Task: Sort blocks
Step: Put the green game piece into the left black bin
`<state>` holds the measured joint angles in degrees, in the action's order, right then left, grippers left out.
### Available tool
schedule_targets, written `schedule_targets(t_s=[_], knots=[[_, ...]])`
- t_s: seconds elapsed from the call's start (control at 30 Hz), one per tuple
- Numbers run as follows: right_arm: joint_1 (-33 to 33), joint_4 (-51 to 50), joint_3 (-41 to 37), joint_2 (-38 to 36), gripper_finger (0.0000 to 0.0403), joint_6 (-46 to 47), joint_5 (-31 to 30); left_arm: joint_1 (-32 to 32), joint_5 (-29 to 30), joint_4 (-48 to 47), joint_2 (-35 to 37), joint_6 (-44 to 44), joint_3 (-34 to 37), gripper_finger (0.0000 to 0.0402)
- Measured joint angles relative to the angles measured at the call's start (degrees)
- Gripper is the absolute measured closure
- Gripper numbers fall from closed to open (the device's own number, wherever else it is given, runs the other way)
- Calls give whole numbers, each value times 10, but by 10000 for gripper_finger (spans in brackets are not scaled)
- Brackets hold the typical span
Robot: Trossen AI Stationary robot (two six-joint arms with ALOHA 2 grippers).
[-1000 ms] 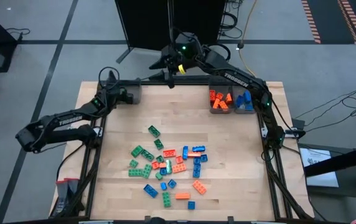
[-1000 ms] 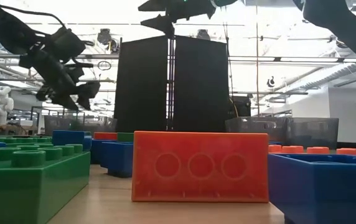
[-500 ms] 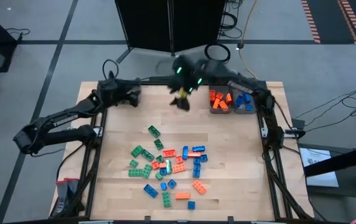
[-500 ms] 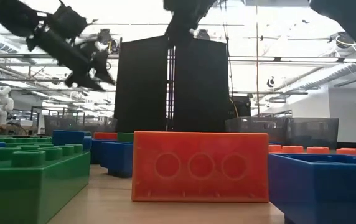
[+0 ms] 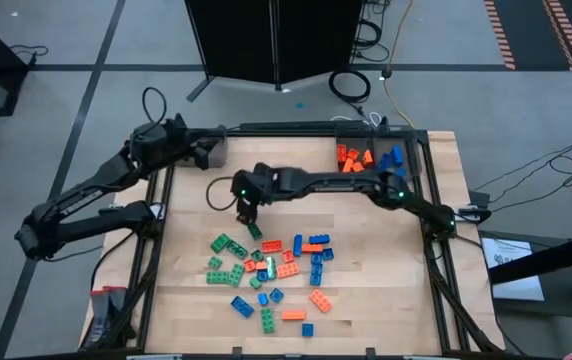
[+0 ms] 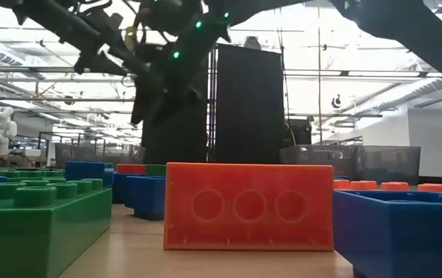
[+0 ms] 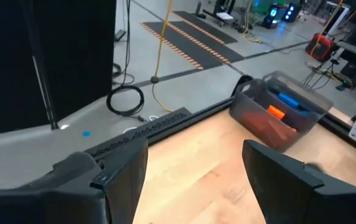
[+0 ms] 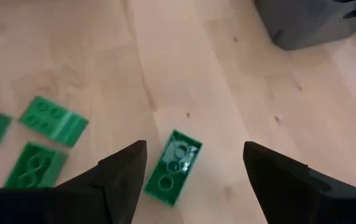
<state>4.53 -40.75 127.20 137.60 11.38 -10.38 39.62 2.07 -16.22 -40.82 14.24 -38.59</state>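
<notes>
Right tool [image 5: 247, 213], fingers spread and empty, hangs over a small green studded plastic brick [image 8: 173, 166] near the wooden bench [image 5: 366, 260] centre. Left tool [image 7: 193, 180], fingers spread and empty, waits at the bench's far left corner.

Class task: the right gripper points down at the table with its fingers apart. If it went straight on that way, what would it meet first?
Most likely the lone green block lying between the open fingers of the right gripper, then the wooden table beneath it. Depth is uncertain from these views.
</notes>
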Motion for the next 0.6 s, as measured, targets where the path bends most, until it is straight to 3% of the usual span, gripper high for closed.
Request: schedule_targets(t_s=[0.2, 0.6], knots=[[-12, 16, 0, 43, 140, 35, -31, 0, 0, -43, 35, 0, 0, 137], [-12, 35, 0, 106, 140, 113, -22, 0, -2, -90, 52, -1, 0, 137]])
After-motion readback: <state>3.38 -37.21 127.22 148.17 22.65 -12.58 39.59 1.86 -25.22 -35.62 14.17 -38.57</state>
